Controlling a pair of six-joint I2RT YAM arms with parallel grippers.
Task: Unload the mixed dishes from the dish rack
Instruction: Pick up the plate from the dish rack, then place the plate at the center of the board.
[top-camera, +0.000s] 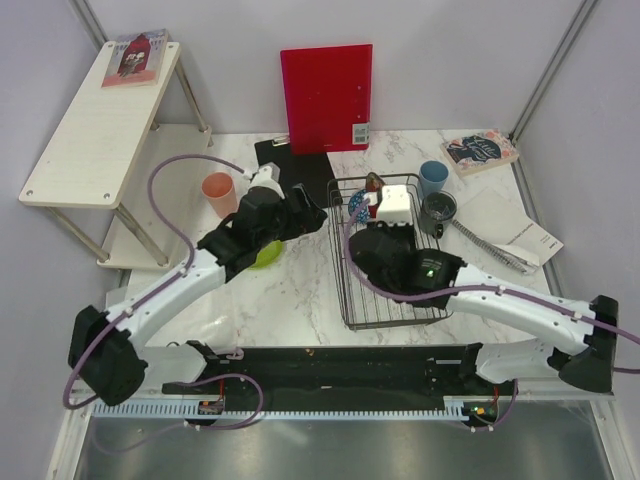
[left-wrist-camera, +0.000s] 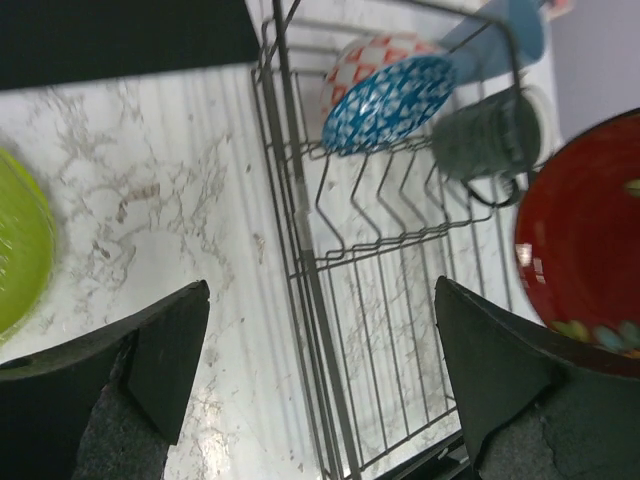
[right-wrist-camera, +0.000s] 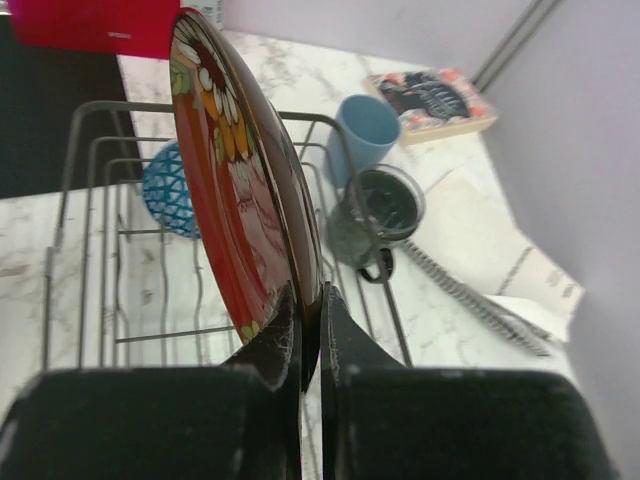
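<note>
Dish rack (left-wrist-camera: 306, 270) holds blue bowl (left-wrist-camera: 388, 102) while right pincer (right-wrist-camera: 310, 318) grips dark red plate (right-wrist-camera: 232, 190).

Top camera looks down from behind; both close wrist cameras share dish rack (left-wrist-camera: 303, 230).

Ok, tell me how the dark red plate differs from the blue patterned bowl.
Grip: the right gripper is shut on the dark red plate at its rim; the blue patterned bowl leans ungripped in the dish rack.
Colour: the plate is dark red with a flower print; the bowl has blue-and-white triangles inside and red-and-white outside.
Shape: the plate is shallow, the bowl deeper.
Both stand on edge and are patterned.
</note>
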